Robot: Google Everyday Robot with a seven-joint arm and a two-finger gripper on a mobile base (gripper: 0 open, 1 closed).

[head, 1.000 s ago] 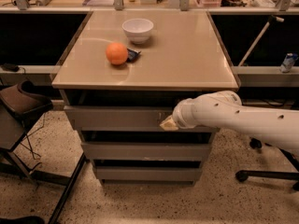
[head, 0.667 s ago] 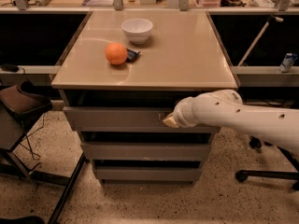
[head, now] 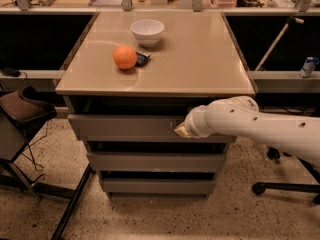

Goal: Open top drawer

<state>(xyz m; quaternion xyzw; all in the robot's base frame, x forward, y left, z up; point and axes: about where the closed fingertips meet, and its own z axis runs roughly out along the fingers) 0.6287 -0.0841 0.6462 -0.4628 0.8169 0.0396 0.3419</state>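
A: Which step are we on?
B: Engagement. The gripper (head: 181, 130) sits at the top drawer (head: 125, 127), directly under the tabletop (head: 200, 59); we cannot tell its grip state. Next, we judge, a straight outward pull.

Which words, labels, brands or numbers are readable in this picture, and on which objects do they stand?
No text can be read anywhere.
Small dark blue packet beside the round orange fruit: any print is too blurred.
Small blue and white container on the right ledge: markings too small.
Grey flat-fronted top drawer, with the gripper at its front: no lettering shows.
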